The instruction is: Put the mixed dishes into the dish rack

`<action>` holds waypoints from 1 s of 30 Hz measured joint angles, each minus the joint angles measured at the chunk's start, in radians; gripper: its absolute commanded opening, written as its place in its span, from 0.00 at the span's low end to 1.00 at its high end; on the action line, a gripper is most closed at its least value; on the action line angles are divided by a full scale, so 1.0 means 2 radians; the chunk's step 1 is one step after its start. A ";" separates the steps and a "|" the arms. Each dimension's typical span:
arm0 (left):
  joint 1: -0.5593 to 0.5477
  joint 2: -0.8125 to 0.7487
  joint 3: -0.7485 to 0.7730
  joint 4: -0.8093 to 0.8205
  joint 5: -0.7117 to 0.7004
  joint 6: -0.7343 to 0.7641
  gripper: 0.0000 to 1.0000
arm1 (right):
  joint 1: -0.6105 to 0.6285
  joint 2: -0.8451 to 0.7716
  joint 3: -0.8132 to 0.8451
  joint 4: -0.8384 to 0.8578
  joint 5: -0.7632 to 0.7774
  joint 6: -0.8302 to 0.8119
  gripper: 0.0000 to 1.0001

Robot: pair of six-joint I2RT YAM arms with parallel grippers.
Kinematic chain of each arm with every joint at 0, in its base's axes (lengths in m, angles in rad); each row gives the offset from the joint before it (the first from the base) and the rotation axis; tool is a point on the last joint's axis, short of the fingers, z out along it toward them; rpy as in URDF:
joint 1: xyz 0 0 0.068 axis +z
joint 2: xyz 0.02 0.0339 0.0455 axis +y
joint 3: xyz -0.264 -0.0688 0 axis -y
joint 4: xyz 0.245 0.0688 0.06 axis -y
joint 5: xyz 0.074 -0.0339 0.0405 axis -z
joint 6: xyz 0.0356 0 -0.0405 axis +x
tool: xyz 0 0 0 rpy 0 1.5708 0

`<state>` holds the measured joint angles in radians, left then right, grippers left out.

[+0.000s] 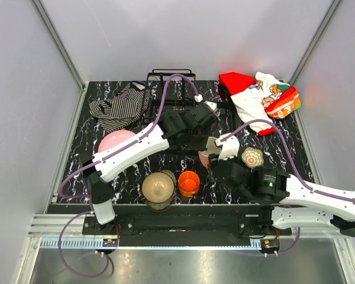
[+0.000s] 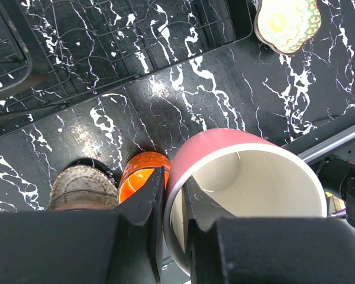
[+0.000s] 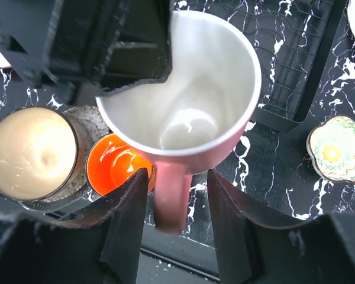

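Note:
The cream-pink mug (image 1: 203, 157) (image 2: 225, 148) (image 3: 195, 71) hangs tilted above the table. My left gripper (image 2: 173, 177) is shut on its rim, one finger inside and one outside. My right gripper (image 1: 216, 168) (image 3: 177, 177) stands open astride the mug's handle (image 3: 171, 195), with a gap still showing on its right side. Below sit the orange cup (image 1: 189, 184) (image 3: 115, 165) and the brownish bowl (image 1: 158, 188) (image 3: 29, 154). The floral dish (image 1: 252, 157) (image 3: 337, 148) stands to the right and the pink plate (image 1: 115, 141) to the left. The black wire dish rack (image 1: 171, 77) (image 2: 106, 35) lies behind.
A striped black-white cloth (image 1: 121, 103) lies at the back left and a red-white printed cloth (image 1: 260, 97) at the back right. The table's front rail (image 1: 183, 207) runs just below the bowl and the orange cup. Grey walls close in both sides.

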<state>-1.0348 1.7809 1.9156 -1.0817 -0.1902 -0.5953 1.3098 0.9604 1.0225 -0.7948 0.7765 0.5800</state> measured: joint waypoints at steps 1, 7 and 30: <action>0.001 0.000 0.000 0.000 0.002 0.000 0.00 | 0.001 -0.005 -0.006 0.004 0.002 0.000 0.49; 0.003 0.000 0.000 0.003 0.014 -0.001 0.00 | 0.010 -0.033 -0.035 0.022 0.022 0.000 0.45; 0.008 0.003 0.000 0.018 0.031 -0.006 0.09 | 0.024 -0.045 -0.057 0.051 0.033 -0.031 0.00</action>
<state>-1.0183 1.7866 1.9156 -1.0451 -0.1272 -0.6079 1.3586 0.8696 0.9077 -0.6930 0.8429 0.5186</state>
